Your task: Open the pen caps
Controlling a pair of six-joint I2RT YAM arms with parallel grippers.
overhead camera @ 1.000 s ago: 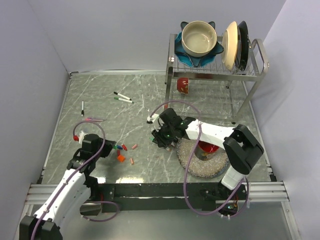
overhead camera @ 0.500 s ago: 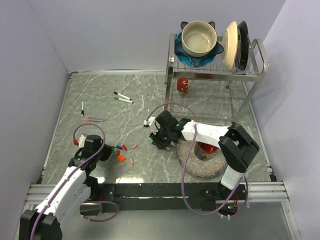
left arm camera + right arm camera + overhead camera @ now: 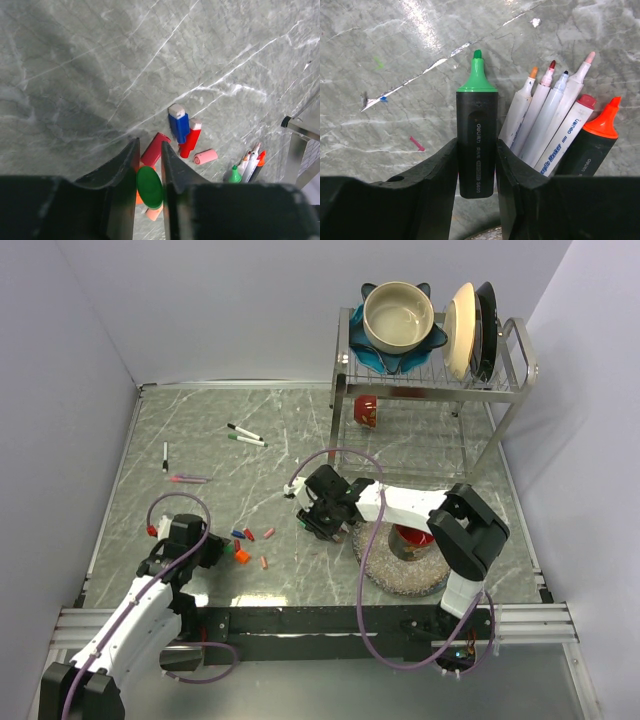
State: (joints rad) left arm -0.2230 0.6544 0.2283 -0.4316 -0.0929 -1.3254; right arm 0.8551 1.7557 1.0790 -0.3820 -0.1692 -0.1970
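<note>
My left gripper (image 3: pixel 149 146) hangs over a heap of loose pen caps and is shut on a green cap (image 3: pixel 150 187). Below it lie a red cap (image 3: pixel 156 148), a blue cap (image 3: pixel 178 125), another red one (image 3: pixel 191 140) and a pink one (image 3: pixel 205 157). From above, the left gripper (image 3: pixel 220 551) sits by the orange cap (image 3: pixel 241 556). My right gripper (image 3: pixel 476 145) is opening around a black highlighter (image 3: pixel 477 115) with a bare green tip, low over the table. Several uncapped white markers (image 3: pixel 540 125) and an orange-tipped highlighter (image 3: pixel 592 145) lie beside it. From above, the right gripper (image 3: pixel 318 520) is mid-table.
Two capped pens (image 3: pixel 245 435), a black pen (image 3: pixel 165 456) and a pink pen (image 3: pixel 190 479) lie at the far left. A dish rack (image 3: pixel 500 390) with bowls and plates stands back right, a red can (image 3: pixel 366 410) under it. A round mat (image 3: pixel 385 570) lies beside the right arm.
The right arm has come down a little with the highlighter in its jaws. The left wrist has dropped slightly towards the cap heap.
</note>
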